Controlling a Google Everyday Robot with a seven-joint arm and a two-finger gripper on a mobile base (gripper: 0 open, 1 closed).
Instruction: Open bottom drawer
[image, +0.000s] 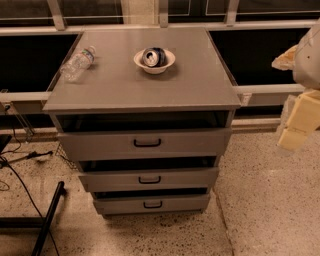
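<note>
A bottle (77, 63) lies on the left of the cabinet (125, 90) top. A bowl (166, 64) holding a can (153, 56) sits mid-top. The bottom drawer (120, 205) is the lowest of three, near the floor, with a dark gap above its front. The gripper (299, 122) hangs at the right edge, well apart from the cabinet; open or closed, I cannot tell.

Clear plastic water bottle (78, 63) lay on its side, far left of grey cabinet top (150, 87). Round white bowl (154, 65), far centre, held dark drink can (153, 56).
</note>
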